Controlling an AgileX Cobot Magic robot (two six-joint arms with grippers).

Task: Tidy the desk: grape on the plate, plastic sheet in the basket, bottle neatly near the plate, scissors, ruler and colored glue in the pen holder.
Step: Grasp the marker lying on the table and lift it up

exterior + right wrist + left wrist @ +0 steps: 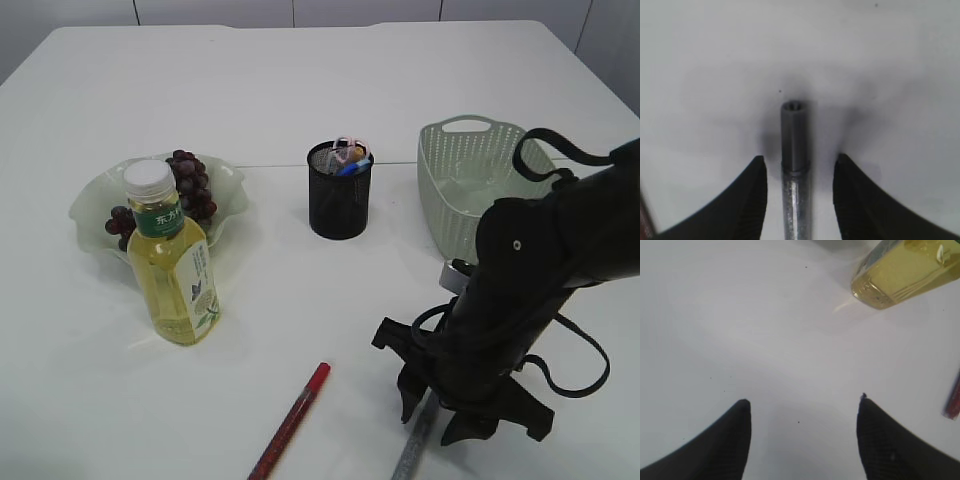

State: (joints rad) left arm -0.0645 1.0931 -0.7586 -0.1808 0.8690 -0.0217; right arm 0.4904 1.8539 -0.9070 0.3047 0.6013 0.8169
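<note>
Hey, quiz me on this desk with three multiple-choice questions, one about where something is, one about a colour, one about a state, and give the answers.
1. Where are the grapes?
A. on the plate
B. in the basket
C. in the pen holder

2. What colour is the glue pen lying left of the right gripper?
A. blue
B. red
C. green

3. How do the right gripper's fingers stand?
A. shut tight on nothing
B. gripping the bottle
C. apart, either side of a silver glue pen

Answers: 1 A, the bunch lies on the plate. 2 B, its barrel is red. 3 C, the right wrist view shows gaps on both sides.
</note>
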